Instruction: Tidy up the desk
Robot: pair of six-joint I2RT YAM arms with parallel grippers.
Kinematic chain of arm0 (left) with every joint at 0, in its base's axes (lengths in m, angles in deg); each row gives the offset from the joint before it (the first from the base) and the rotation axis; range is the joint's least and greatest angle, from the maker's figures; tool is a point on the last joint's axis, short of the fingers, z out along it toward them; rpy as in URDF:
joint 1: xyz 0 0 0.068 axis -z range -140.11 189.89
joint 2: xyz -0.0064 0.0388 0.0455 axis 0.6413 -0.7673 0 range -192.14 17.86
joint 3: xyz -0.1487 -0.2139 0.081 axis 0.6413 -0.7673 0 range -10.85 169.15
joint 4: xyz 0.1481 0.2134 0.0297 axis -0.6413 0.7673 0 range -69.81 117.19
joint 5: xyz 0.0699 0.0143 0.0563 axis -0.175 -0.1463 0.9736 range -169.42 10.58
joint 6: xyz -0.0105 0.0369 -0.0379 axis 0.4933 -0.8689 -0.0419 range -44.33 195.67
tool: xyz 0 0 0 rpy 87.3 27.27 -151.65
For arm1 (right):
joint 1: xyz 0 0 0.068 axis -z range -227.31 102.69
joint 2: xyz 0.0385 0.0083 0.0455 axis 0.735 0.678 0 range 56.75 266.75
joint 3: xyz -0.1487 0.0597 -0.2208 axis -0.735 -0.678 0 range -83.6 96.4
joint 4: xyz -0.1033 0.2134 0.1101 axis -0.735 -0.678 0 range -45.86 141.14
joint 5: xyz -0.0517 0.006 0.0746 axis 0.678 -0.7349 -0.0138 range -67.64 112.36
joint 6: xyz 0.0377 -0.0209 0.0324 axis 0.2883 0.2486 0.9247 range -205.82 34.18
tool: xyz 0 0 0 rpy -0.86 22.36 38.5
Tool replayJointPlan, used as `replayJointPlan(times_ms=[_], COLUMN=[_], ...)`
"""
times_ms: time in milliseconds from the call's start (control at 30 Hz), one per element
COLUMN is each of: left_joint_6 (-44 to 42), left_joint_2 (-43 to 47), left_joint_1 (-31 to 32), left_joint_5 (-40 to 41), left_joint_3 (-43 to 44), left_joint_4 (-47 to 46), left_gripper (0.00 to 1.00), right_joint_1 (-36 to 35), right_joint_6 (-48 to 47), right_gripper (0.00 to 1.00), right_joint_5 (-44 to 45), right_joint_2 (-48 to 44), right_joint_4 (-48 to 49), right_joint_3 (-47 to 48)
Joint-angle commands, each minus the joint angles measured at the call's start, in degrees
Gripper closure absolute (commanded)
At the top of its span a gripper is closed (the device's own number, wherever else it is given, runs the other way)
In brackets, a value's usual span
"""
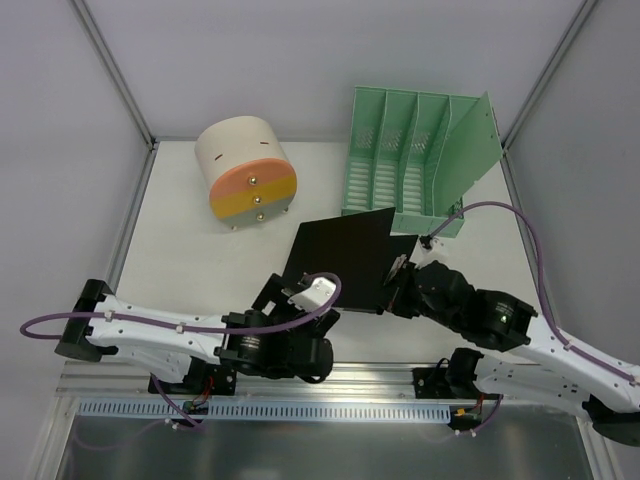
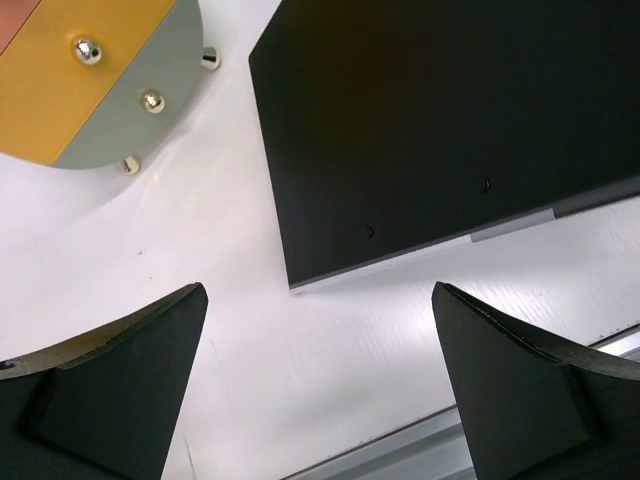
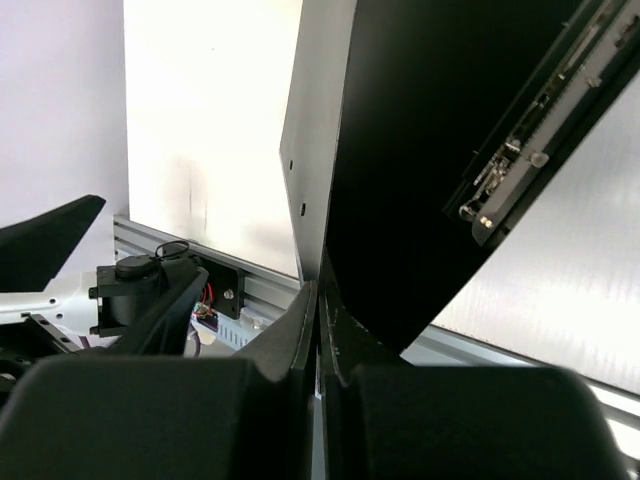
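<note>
The white desk (image 1: 190, 265) holds a black binder, its cover raised at the right side. My right gripper (image 1: 397, 277) is shut on the cover's right edge. In the right wrist view the fingers (image 3: 300, 320) are pressed together on the thin cover (image 3: 410, 150). My left gripper (image 1: 280, 292) is open and empty, well above the desk near the front rail. In the left wrist view it (image 2: 319, 290) sits just in front of the binder's near corner (image 2: 400, 130), apart from it.
A round drawer unit (image 1: 245, 172) with pink, orange and grey fronts stands at the back left, also in the left wrist view (image 2: 90, 80). A green slotted file organizer (image 1: 410, 160) stands at the back right. The aluminium rail (image 1: 300, 408) runs along the front.
</note>
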Motion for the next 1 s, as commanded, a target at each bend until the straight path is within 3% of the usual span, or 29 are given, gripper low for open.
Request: replayJointPlan(times_ms=[0, 500, 833, 967], left_joint_6=[-7.43, -36.18, -53.13, -56.04], left_joint_2=[0.43, -0.02, -4.05, -4.85], left_joint_1=[2.66, 10.04, 9.96, 8.38], left_joint_5=[5.75, 1.71, -1.2, -3.13], left_joint_3=[-2.4, -16.11, -21.65, -23.58], left_joint_4=[-8.63, -51.15, -73.48, -78.77], left_gripper=[0.01, 0.01, 0.01, 0.01], right_joint_1=[-0.02, -0.1, -0.1, -0.1], right_joint_6=[0.64, 0.72, 0.72, 0.99], right_gripper=[0.99, 0.99, 0.99, 0.99], right_joint_5=[2.71, 1.84, 1.75, 1.31], right_joint_2=[1.36, 3.83, 4.0, 3.92], right_joint_4=[-6.17, -8.55, -8.9, -8.81], right_joint_3=[4.58, 9.24, 10.03, 10.12])
